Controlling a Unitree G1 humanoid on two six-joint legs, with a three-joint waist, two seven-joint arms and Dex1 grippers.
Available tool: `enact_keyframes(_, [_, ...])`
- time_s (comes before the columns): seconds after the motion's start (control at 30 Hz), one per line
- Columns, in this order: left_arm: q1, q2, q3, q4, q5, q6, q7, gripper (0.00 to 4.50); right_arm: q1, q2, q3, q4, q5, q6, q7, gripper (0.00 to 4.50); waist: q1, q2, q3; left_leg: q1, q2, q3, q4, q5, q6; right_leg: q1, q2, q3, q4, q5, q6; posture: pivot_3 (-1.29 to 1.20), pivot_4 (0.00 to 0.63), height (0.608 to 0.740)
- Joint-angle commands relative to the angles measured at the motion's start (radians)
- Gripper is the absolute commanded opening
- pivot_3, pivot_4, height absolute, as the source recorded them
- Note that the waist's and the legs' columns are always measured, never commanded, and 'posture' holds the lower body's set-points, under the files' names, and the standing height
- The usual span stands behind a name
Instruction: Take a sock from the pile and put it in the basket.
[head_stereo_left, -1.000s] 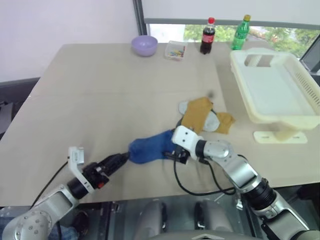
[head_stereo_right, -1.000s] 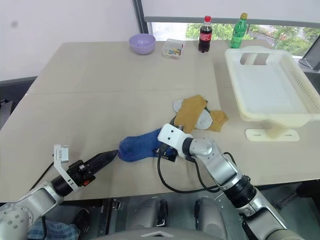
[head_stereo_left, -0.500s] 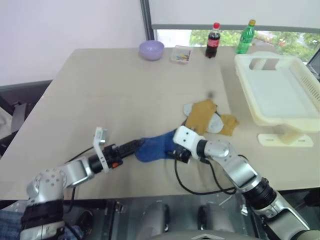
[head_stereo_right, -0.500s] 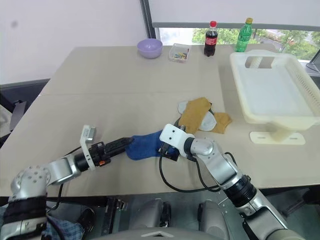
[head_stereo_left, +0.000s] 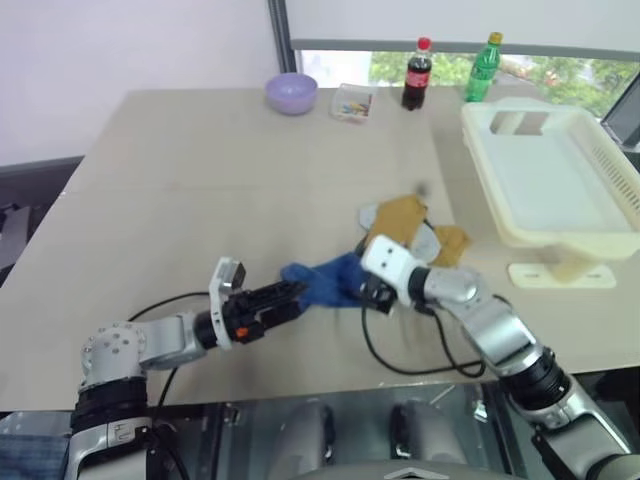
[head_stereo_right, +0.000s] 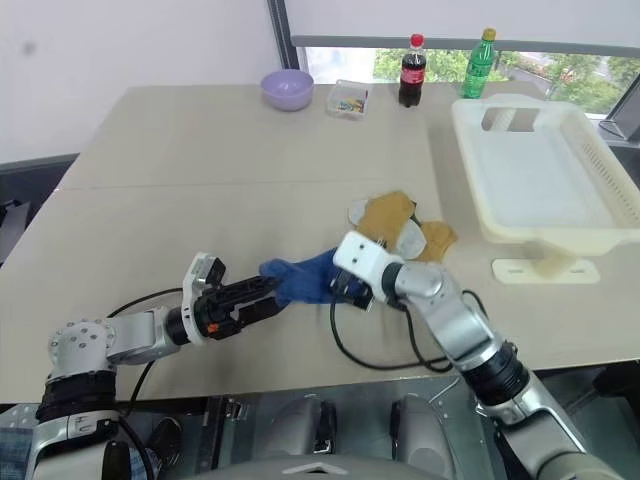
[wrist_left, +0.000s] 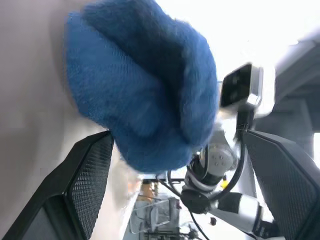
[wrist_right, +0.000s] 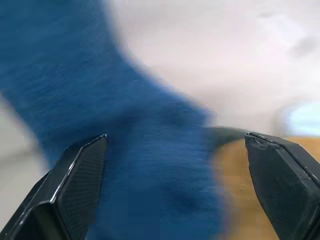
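Blue sock (head_stereo_left: 325, 283): royal-blue, plain, bunched; lies on the table (head_stereo_left: 200, 190) between the two grippers, on the near side of the pile. One end reaches the left gripper, the other runs under the right gripper.

Left gripper (head_stereo_left: 290, 292): at the sock's end farthest from the pile, pointing toward it. In the left wrist view the black fingers (wrist_left: 85, 185) stand wide apart, with the sock's rounded end (wrist_left: 145, 90) between and ahead of them; whether a finger touches the cloth cannot be told.

Right gripper (head_stereo_right: 352, 290): at the sock's end nearest the pile, over the cloth. In the right wrist view the fingers (wrist_right: 75, 185) are spread wide with blue fabric (wrist_right: 125, 150) between them, not pinched. Jaws open on both arms.

Pile (head_stereo_left: 415, 235): mustard-yellow and light grey socks, loosely heaped, just beyond the right gripper, touching or nearly touching the blue sock's end.

Basket (head_stereo_left: 585, 150): cream-white, slotted sides, handle cut-out; well apart from the pile, toward the robot's right; tilted on a cream stand (head_stereo_left: 560, 272). Nothing seen inside.

Far edge of table, well beyond the pile: lilac bowl (head_stereo_left: 291, 92); small clear box of coloured items (head_stereo_left: 351, 102); dark cola bottle with red cap (head_stereo_left: 415, 73); green bottle with yellow cap (head_stereo_left: 481, 66).
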Motion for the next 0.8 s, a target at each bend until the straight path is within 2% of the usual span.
enact_keyframes(0.03, [0.02,-0.008,-0.003,-0.038,-0.043,0.02,0.02,4.45,-0.025,0.032,-0.031,-0.033,0.038,0.026,-0.007,4.5,0.0,-0.001,0.0,-0.001,0.0,0.0,-0.001,0.0,0.0,-0.001,0.0,0.0,0.0,0.001,0.001,0.0,0.15,0.74])
enact_keyframes(0.37, [0.06,0.014,0.031,-0.088,-0.088,-0.018,0.024,4.45,0.065,0.058,0.056,0.03,-0.002,-0.059,-0.055,4.5,-0.004,-0.001,0.002,-0.004,-0.001,0.001,-0.003,0.0,-0.001,-0.005,0.0,0.0,-0.002,0.001,0.001,0.0,0.15,0.74])
enact_keyframes(0.5, [0.048,-0.007,0.031,-0.133,-0.093,-0.071,0.019,4.45,0.078,0.063,0.075,0.054,-0.012,-0.085,-0.059,4.5,-0.002,-0.002,0.003,-0.004,0.0,0.001,-0.003,0.0,-0.001,-0.005,0.0,0.0,-0.002,0.001,0.001,0.0,0.15,0.74])
enact_keyframes(0.8, [0.009,-0.048,-0.026,-0.162,-0.076,-0.142,0.032,4.45,0.071,0.056,0.048,0.008,0.019,-0.065,-0.032,4.5,-0.001,-0.003,0.004,-0.005,-0.001,0.001,-0.002,0.001,-0.002,-0.004,0.002,0.0,-0.001,0.001,0.002,0.0,0.15,0.74])
